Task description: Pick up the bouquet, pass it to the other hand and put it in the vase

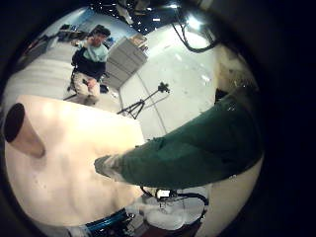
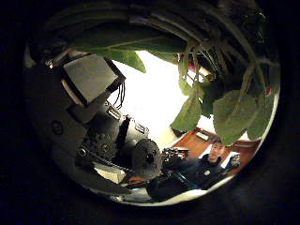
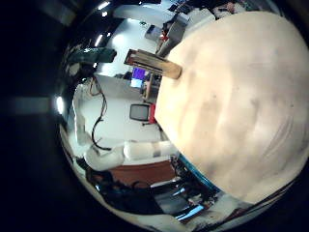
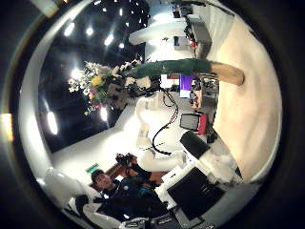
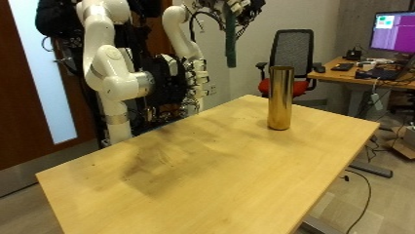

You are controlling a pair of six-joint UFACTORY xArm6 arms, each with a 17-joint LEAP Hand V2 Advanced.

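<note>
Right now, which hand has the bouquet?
The left hand, raised high, grips the bouquet; the right hand, lower by the table, holds nothing.

A light wooden table (image 5: 195,166) carries only an upright gold vase (image 5: 279,97) near its far edge.

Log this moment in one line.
bouquet: held high, away from the table | left hand: shut on bouquet | right hand: empty, lower | vase: upright on table, no bouquet
</note>
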